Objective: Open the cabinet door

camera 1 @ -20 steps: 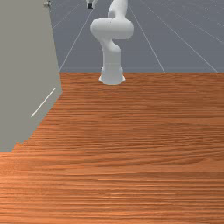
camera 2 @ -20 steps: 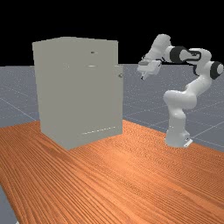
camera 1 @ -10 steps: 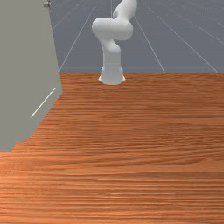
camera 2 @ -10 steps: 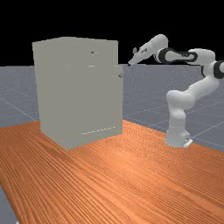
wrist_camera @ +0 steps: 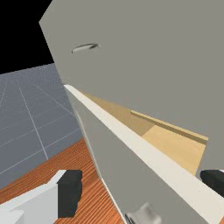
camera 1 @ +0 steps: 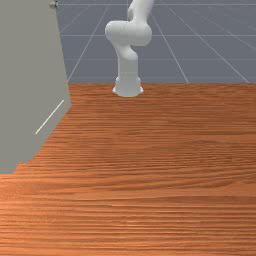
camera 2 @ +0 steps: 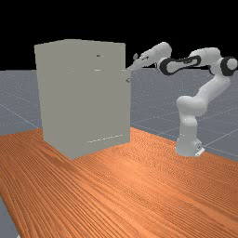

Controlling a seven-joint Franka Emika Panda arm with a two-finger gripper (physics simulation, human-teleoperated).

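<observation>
Held gripper (wrist_camera: 141, 187) spread wide, with ajar cabinet door (wrist_camera: 118, 170) close beneath, handle (wrist_camera: 146, 214) just beyond. Seemed partway through opening; called for hooking behind door, then pulling wider.

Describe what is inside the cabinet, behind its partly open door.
Through the gap, pale wooden surfaces and a narrow wooden strip show. The rest is covered by the door and the cabinet's front; what lies there can't be told.

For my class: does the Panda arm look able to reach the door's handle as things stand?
Probably yes: the handle shows uncovered near the open jaws in the wrist view, though the ajar door runs close to one jaw and might catch it.
</observation>
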